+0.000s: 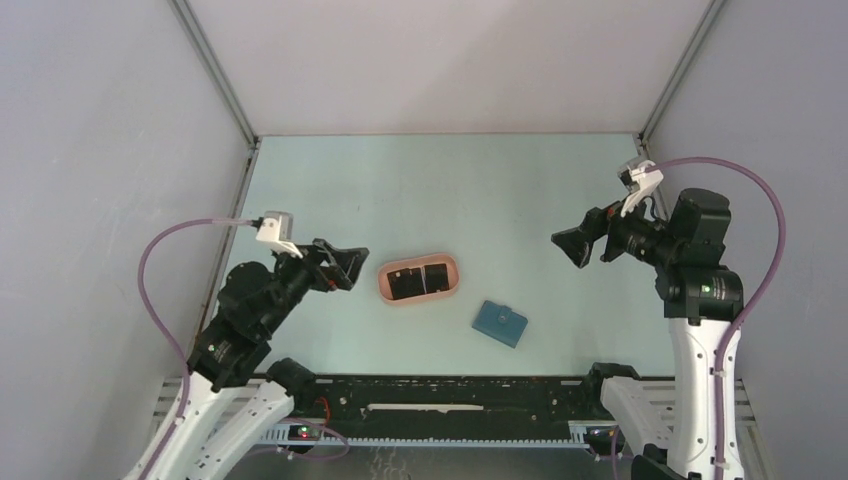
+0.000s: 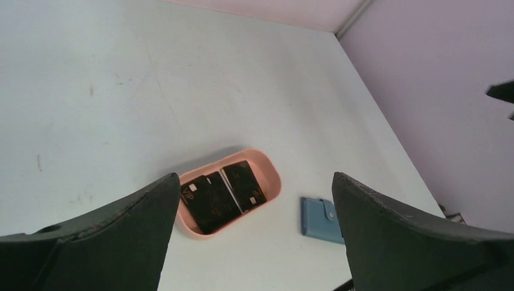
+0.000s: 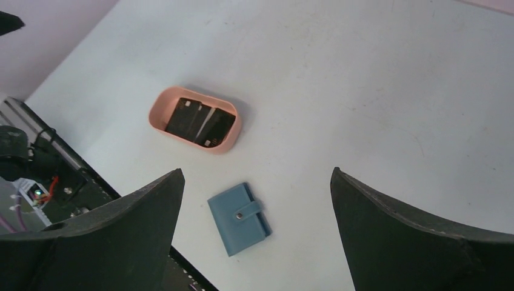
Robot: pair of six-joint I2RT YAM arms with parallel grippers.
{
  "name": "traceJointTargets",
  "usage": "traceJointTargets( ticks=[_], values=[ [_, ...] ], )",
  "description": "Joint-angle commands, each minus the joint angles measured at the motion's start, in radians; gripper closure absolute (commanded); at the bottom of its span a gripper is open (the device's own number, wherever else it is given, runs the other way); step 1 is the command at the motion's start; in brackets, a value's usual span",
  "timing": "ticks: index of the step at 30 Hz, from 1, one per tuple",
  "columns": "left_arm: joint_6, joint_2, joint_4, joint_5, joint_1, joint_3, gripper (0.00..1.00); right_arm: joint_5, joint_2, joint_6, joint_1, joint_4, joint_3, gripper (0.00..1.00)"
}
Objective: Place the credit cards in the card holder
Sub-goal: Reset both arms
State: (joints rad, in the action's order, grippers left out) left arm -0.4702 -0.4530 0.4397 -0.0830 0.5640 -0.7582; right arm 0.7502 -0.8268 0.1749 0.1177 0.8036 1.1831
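Black credit cards [image 1: 420, 281] [image 2: 221, 195] [image 3: 200, 123] lie side by side in a pink oval tray [image 1: 385, 285] [image 2: 272, 176] [image 3: 159, 113] at mid-table. The card holder [image 1: 500, 323] [image 2: 319, 219] [image 3: 237, 218], a small blue wallet, lies folded with its strap snapped, just right of the tray and nearer the front edge. My left gripper [image 1: 347, 266] [image 2: 254, 242] hovers left of the tray, open and empty. High to the right of the wallet, my right gripper [image 1: 572, 247] [image 3: 257, 233] is likewise open with nothing between its fingers.
The pale green table [image 1: 440, 180] is walled by grey panels on the left, right and back. A black rail [image 1: 440, 395] runs along the near edge between the arm bases.
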Motion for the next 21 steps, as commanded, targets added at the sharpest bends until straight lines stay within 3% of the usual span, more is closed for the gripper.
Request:
traceJointTargets(
  ticks=[1,5,7,21],
  values=[
    [-0.028,-0.027,-0.006,0.278,-0.211,-0.050,0.00,0.034,0.010,-0.090,0.008,-0.003,0.068,0.00],
    [-0.069,-0.033,-0.033,0.487,-0.436,-0.051,0.00,0.027,0.010,-0.112,0.010,0.005,0.089,0.00],
    [-0.066,-0.034,-0.025,0.520,-0.488,-0.062,0.00,0.022,0.006,-0.121,0.012,0.004,0.095,0.00],
    [0.039,-0.056,0.112,0.542,-0.505,-0.177,0.00,0.074,-0.037,-0.147,0.050,0.022,0.157,0.00]
  ],
)
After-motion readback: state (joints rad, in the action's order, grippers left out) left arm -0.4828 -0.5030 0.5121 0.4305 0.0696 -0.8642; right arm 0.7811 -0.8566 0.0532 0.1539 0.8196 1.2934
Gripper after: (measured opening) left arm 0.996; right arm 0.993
